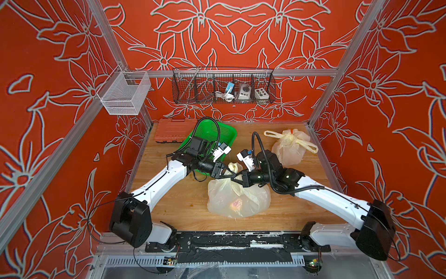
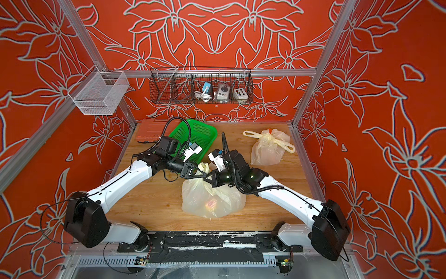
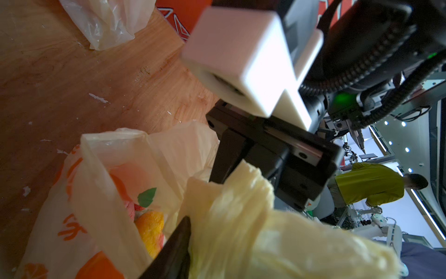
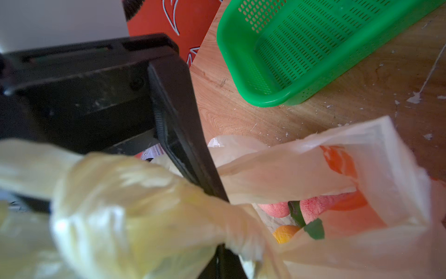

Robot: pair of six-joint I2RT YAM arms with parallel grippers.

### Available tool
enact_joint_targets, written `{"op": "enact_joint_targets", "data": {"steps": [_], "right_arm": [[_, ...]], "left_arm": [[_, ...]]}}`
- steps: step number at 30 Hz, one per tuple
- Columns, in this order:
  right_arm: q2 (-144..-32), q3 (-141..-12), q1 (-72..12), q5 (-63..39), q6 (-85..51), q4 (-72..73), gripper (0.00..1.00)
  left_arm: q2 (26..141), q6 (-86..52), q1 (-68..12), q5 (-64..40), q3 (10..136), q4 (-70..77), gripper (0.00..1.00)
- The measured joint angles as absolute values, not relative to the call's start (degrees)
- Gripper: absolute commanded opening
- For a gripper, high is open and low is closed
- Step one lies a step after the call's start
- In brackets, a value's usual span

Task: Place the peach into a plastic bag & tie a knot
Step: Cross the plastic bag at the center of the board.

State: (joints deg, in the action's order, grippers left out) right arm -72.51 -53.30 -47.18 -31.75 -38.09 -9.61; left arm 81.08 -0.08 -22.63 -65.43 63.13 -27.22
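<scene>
Peach [image 1: 235,204] lay inside the plastic bag [image 1: 217,193]; I noted the right claw [image 1: 237,177] clamped on the handle [image 4: 120,205] and the left claw [image 1: 230,174] grip undeterminable, so uneven pulling risked slippage.

No word, number or brand can be read in any view. The plastic bag [image 3: 113,154] carries orange printed strokes [image 3: 72,229] that look like brush lettering, but in the left wrist view they are creased and cut off by the frame edge, so they cannot be made out. The right wrist view shows another orange mark [image 4: 337,159] on the bag, equally unreadable. In both top views the white button box [image 1: 261,93] in the wire basket [image 1: 193,96] shows only coloured dots, no legible label
</scene>
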Motion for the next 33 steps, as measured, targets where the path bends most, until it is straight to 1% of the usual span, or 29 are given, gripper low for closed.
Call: {"op": "enact_joint_targets", "data": {"steps": [2, 4, 5, 7, 9, 10, 11, 12, 13, 17, 21, 24, 26, 29, 33], "right_arm": [[-72.8, -53.3, -47.2, -31.9, -38.3, -9.5, 0.0], [-73.0, -53.3, -47.2, -32.2, -38.5, -9.4, 0.0], [-73.0, -53.3, -47.2, -32.2, -38.5, -9.4, 0.0], [-73.0, -53.3, -47.3, -32.2, -38.5, -9.5, 0.01], [-72.9, -53.3, -47.2, -32.3, -38.5, -10.0, 0.21], [-72.8, -53.3, -47.2, -32.7, -38.1, -10.3, 0.3], [-72.5, -53.4, -47.1, -33.4, -37.6, -10.8, 0.38], [-71.9, -53.5, -46.9, -34.1, -36.9, -11.7, 0.43], [-71.2, -53.6, -46.6, -35.0, -35.8, -12.6, 0.46], [-66.3, -56.8, -44.3, -36.2, -27.8, -22.8, 0.56], [-61.9, -62.7, -42.9, -29.6, -14.6, -33.7, 0.66], [-61.4, -64.3, -42.9, -25.2, -6.0, -36.6, 0.73], [-62.0, -64.3, -42.9, -24.1, -2.2, -36.9, 0.75], [-64.6, -64.4, -42.9, -24.3, 1.5, -35.5, 0.76], [-68.8, -65.1, -43.1, -26.1, 4.4, -33.0, 0.73]], "left_arm": [[81.6, 0.2, -23.0, -64.7, 63.7, -27.7, 0.39], [81.9, 0.6, -23.3, -64.0, 64.1, -28.0, 0.32], [81.9, 0.9, -23.4, -63.5, 64.3, -28.1, 0.25], [81.9, 1.5, -23.6, -62.9, 64.6, -28.2, 0.14], [81.9, 2.0, -23.6, -62.3, 64.9, -28.3, 0.04], [81.9, 2.5, -23.6, -62.0, 65.1, -28.3, 0.01], [81.9, 2.9, -23.6, -61.7, 65.2, -28.3, 0.0], [81.9, 3.3, -23.7, -61.6, 65.3, -28.3, 0.0], [81.8, 3.9, -23.6, -61.6, 65.3, -28.3, 0.0], [80.9, 6.9, -23.6, -62.0, 65.3, -28.3, 0.0], [78.6, 9.3, -23.6, -64.1, 64.8, -27.7, 0.0], [77.5, 10.5, -23.6, -65.9, 64.3, -27.3, 0.0], [77.3, 11.3, -23.7, -67.1, 64.1, -27.1, 0.0], [77.4, 12.4, -23.7, -68.2, 64.1, -27.1, 0.0], [77.4, 13.5, -23.9, -69.2, 64.1, -27.3, 0.0]]}}
